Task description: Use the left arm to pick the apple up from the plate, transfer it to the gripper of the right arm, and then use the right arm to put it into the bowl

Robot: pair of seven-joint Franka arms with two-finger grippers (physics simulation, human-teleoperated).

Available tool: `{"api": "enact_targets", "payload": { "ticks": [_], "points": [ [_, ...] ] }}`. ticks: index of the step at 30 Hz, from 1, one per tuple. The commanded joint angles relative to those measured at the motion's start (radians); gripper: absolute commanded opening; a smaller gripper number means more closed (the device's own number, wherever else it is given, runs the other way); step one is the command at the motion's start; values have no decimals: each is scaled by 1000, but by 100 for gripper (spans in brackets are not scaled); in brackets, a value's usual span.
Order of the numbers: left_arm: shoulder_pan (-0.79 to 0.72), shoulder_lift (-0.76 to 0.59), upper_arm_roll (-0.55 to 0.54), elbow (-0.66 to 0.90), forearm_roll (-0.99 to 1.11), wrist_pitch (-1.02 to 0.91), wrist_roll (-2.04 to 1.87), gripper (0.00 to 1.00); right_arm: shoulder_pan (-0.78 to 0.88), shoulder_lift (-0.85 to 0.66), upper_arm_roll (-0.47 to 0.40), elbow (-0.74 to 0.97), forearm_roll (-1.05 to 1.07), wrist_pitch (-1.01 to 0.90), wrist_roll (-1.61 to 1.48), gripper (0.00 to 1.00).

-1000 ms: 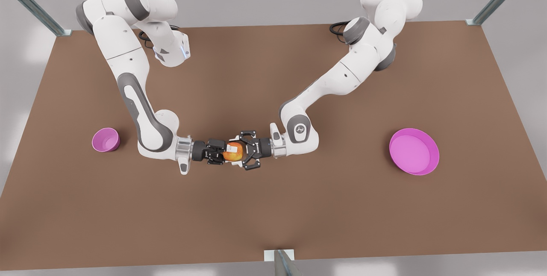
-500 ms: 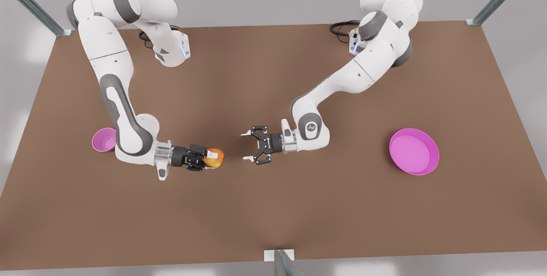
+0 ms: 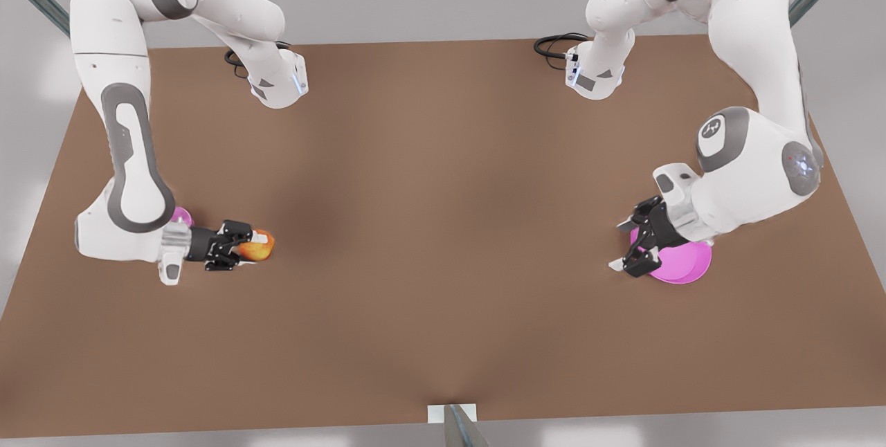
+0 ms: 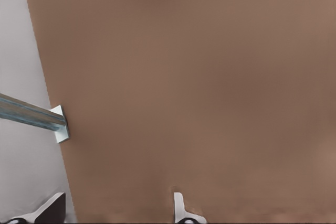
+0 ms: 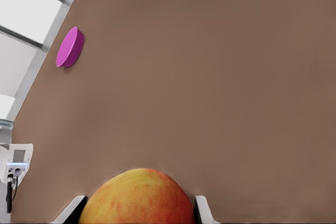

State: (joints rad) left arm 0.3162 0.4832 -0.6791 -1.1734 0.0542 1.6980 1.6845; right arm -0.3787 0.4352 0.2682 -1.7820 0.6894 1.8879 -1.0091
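The red-orange apple (image 3: 264,248) is held above the table at the front view's left, with my right gripper (image 3: 253,245) shut on it. In the right wrist view the apple (image 5: 137,199) sits between the two fingertips (image 5: 202,209). Just behind that wrist a sliver of the pink bowl (image 3: 183,215) shows; the arm hides the rest of it. At the front view's right my left gripper (image 3: 621,246) hangs open and holds nothing, over the near-left edge of the magenta plate (image 3: 682,266). The plate (image 5: 71,47) shows far off in the right wrist view.
The brown table (image 3: 443,225) stretches between the two arms. Metal frame posts stand at its corners and at the front edge (image 3: 453,423). Black cables (image 3: 554,42) lie by the arm bases at the back.
My right gripper has carried the apple away to the front view's left, close to the bowl. My left gripper, open, has swung back to the right and over the plate.
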Motion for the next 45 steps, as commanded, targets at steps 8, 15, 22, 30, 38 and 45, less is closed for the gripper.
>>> {"api": "enact_targets", "payload": {
  "ticks": [8,15,22,30,38,45],
  "points": [
    [-367,-295,630,-169,29,-188,-1684,100,-108,-3,-1,55,-427,-18,127,70],
    [-361,-276,633,-149,26,-248,-1727,100,-155,-7,-1,64,-637,-32,113,70],
    [-361,-250,633,-147,26,-245,-1724,100,-189,-9,11,27,-761,-59,24,70],
    [-361,-236,633,-147,27,-242,-1720,100,-233,48,9,-7,-820,-10,4,70],
    [-361,-232,633,-147,27,-241,-1718,100,-258,97,9,-8,-878,40,-2,71],
    [-361,-232,633,-147,26,-242,-1718,100,-263,97,9,-16,-878,40,-5,100]
  ]
}}
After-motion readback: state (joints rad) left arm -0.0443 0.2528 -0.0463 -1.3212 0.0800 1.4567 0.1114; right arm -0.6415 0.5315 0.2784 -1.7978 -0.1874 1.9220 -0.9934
